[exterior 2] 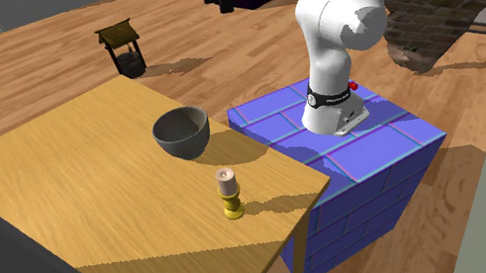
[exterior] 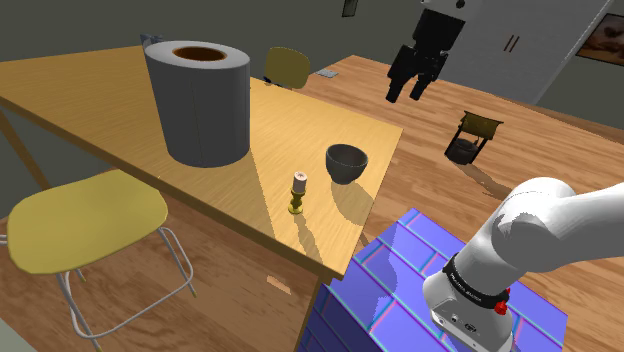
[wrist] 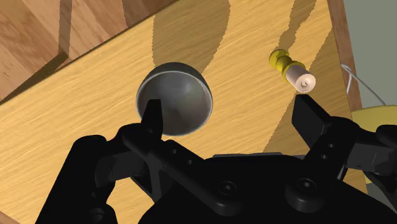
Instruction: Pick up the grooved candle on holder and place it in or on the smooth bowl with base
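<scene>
The gripper (exterior: 409,92) hung well above the table (exterior: 285,125), fingers spread wide, holding nothing. The candle on holder (exterior: 298,190) stood upright near the table's edge, probably untouched, near the grey bowl (exterior: 346,162). From the wrist, the candle lay beyond one fingertip (wrist: 306,108) and the bowl beyond the other.

A: How is the light sitting?
B: Bright and warm; the counter (exterior 2: 69,188) is glowing golden.
A: Shadows?
B: Crisp dark ones are trailing from the candle (exterior 2: 229,194) and bowl (exterior 2: 180,132); everything is rendering sharp.
</scene>
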You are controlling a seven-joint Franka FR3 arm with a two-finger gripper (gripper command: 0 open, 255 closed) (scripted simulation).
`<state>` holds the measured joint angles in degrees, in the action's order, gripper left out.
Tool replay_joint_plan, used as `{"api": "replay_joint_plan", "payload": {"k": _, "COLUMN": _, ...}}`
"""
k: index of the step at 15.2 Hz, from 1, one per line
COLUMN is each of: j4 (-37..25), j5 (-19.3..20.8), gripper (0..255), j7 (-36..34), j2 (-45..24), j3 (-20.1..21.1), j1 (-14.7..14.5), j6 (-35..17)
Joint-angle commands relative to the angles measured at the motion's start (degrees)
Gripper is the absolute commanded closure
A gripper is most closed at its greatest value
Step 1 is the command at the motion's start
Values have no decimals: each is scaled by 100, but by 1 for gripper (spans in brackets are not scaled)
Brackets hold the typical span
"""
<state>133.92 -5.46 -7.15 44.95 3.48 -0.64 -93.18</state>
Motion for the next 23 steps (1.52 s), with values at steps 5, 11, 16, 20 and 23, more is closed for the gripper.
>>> {"api": "replay_joint_plan", "payload": {"k": 5, "j4": 349, "j5": -177, "gripper": 0, "j7": -351, "j2": -317, "j3": 367, "j1": -72, "j6": -688}}
{"api": "replay_joint_plan", "payload": {"k": 11, "j4": 636, "j5": -369, "gripper": 0, "j7": -887, "j2": -1055, "j3": 934, "j1": -154, "j6": -1749}}
{"api": "replay_joint_plan", "payload": {"k": 16, "j4": 651, "j5": -389, "gripper": 0, "j7": -1377, "j2": -1896, "j3": 1410, "j1": -166, "j6": -2626}}
{"api": "replay_joint_plan", "payload": {"k": 20, "j4": 514, "j5": -242, "gripper": 0, "j7": -1841, "j2": -2695, "j3": 1784, "j1": -127, "j6": -3288}}
{"api": "replay_joint_plan", "payload": {"k": 23, "j4": 327, "j5": 9, "gripper": 0, "j7": -2260, "j2": -3357, "j3": 2043, "j1": -80, "j6": -3738}}
